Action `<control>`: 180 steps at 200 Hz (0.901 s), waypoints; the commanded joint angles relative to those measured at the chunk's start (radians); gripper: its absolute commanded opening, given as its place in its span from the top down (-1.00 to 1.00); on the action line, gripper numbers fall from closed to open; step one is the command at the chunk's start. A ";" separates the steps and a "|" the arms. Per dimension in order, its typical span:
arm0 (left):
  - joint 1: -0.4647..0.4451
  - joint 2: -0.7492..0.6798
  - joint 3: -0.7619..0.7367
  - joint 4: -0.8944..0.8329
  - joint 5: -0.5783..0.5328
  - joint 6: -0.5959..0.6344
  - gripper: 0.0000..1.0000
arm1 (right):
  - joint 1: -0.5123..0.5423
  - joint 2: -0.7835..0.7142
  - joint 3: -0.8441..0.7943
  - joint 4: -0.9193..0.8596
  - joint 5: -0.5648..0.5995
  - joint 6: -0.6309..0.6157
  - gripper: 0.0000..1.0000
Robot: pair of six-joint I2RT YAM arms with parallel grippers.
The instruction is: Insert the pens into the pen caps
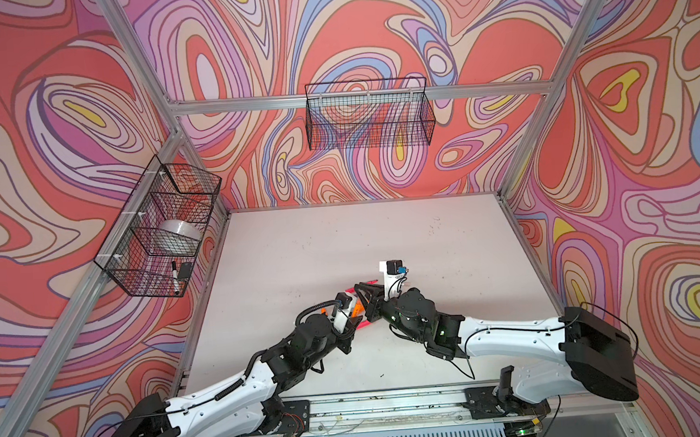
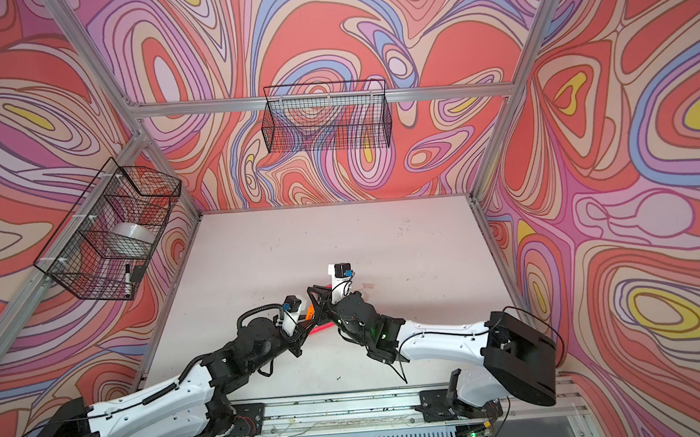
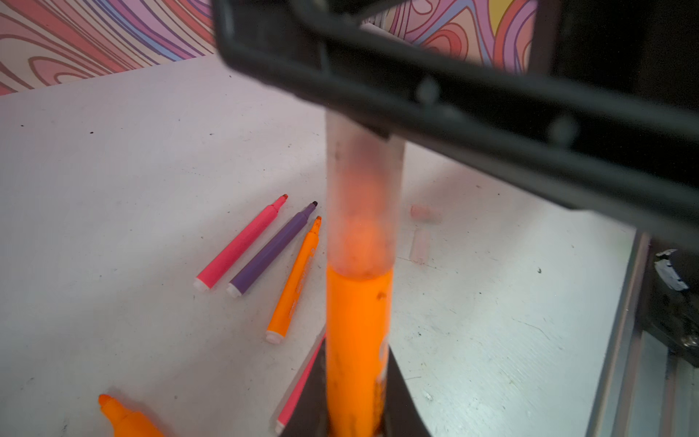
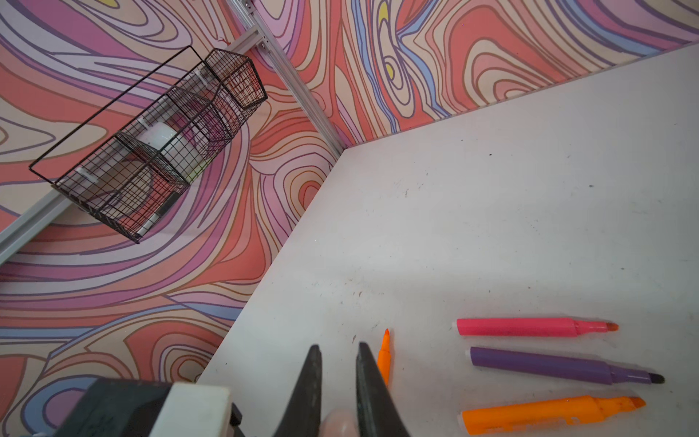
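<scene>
My left gripper is shut on an orange pen that stands upright, tip end up. A translucent pen cap sits over that pen's tip. My right gripper is shut on the cap, whose pale end shows deep between the jaws. In both top views the two grippers meet mid-table. On the table lie a pink pen, a purple pen, an orange pen, another orange one and a half-hidden pink one. Two loose caps lie beyond.
A wire basket on the left wall holds a tape roll and a black-and-white marker. Another wire basket hangs on the back wall. An aluminium rail runs along the table's front edge.
</scene>
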 commanded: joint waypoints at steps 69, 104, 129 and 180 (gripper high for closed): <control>0.057 -0.018 0.130 0.043 -0.126 -0.028 1.00 | 0.117 0.098 0.023 -0.202 0.004 0.119 1.00; 0.214 -0.029 0.149 0.034 0.173 -0.121 1.00 | 0.117 0.091 -0.046 -0.050 -0.099 0.066 1.00; 0.322 -0.047 0.147 0.063 0.364 -0.171 1.00 | 0.117 0.077 -0.098 0.045 -0.159 0.037 1.00; 0.409 -0.058 0.130 0.122 0.540 -0.220 1.00 | 0.117 0.052 -0.198 0.235 -0.231 -0.010 1.00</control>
